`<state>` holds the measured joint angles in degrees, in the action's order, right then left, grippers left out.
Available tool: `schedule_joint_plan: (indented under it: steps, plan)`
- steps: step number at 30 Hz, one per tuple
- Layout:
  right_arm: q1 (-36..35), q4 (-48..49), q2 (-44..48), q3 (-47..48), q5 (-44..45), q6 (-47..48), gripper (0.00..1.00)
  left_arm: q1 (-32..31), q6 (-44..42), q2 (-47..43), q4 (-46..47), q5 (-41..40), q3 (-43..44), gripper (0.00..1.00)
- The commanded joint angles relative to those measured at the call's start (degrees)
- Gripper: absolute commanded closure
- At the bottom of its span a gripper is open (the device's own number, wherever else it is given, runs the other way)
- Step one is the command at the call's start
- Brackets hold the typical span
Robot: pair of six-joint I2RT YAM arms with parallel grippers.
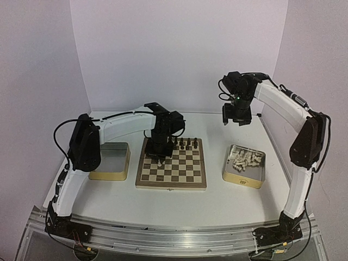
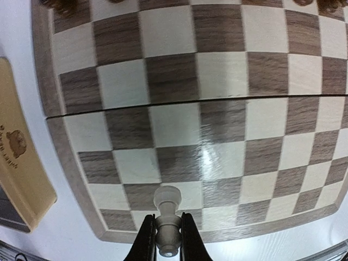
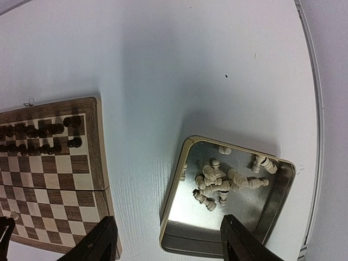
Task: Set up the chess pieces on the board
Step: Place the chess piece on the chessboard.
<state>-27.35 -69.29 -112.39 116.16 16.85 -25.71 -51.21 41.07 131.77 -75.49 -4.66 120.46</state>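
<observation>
White table: right tin holds loose cream chess pieces.

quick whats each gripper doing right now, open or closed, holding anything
left gripper: closed on a white chess piece
right gripper: open, holding nothing

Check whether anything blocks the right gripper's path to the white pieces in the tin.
Nothing visible does. The right gripper hangs open and high, and the white pieces lie loose in the open-topped tin, with only air between.
</observation>
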Motion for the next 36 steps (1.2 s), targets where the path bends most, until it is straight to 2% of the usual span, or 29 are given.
schedule_joint_plan:
  steps: [1,4,8,25,36]
  plan:
    - [-0.1,0.6,-1.3,2.8,-1.4,0.6,0.36,0.3,1.2,-9.5,2.3,-2.8,-9.8,1.0]
    - [-0.1,0.5,-1.6,3.1,-1.5,0.8,0.36,1.1,1.2,-14.0,7.4,-1.6,-16.1,1.0]
    - [-0.1,0.5,-1.9,3.5,-1.5,0.9,0.36,2.0,1.1,-16.3,10.4,-1.7,-20.4,1.0]
    - [-0.1,0.6,-2.6,3.8,-1.4,0.5,0.36,3.0,0.3,-16.2,14.6,-1.2,-25.8,1.0]
    - [-0.1,0.5,-3.5,4.8,-1.4,0.8,0.36,3.0,0.1,-14.7,14.6,-0.1,-25.6,1.0]
